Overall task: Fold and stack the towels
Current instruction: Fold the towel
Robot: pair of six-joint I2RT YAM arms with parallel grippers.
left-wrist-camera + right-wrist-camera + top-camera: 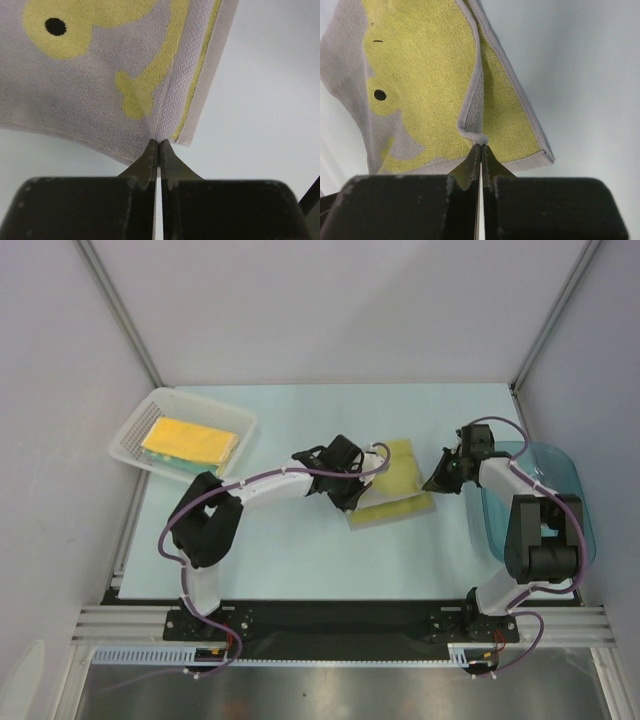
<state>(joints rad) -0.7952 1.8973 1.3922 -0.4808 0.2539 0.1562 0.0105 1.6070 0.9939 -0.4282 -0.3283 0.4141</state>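
Observation:
The pale yellow chick towel [398,478] lies partly folded at the table's middle. My left gripper [360,483] is shut on its left edge. In the left wrist view the tips [159,144] pinch the woven border of the towel [100,65]. My right gripper [433,483] is at the towel's right side. In the right wrist view it [481,146] is shut on a raised fold of the towel [425,90]. A folded yellow towel [190,439] lies on a teal one in the white mesh basket [140,425].
The blue translucent tub [565,490] stands at the right edge under the right arm. The basket sits at the back left. Grey walls close in the table on three sides.

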